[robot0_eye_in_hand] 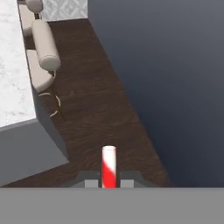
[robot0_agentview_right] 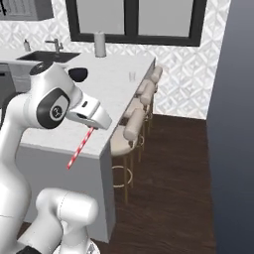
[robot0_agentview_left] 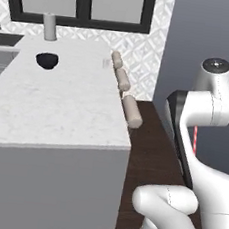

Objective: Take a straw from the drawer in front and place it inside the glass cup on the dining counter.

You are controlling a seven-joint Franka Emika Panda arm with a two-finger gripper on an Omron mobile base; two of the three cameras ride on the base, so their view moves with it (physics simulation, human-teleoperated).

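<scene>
Gripper [robot0_agentview_right: 92, 126] clamped on the straw [robot0_agentview_right: 79, 147], off the dining counter [robot0_agentview_right: 106, 87] corner. Glass cup [robot0_agentview_right: 132, 76] sits far off at 11 o'clock. Risk: the thin straw pivots in the pinch, tip misses the rim.

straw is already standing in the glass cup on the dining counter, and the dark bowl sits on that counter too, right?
Not quite. The straw is held in the shut gripper, off the dining counter, as the right base view shows. The glass cup holds nothing. The dark bowl does sit there.
</scene>
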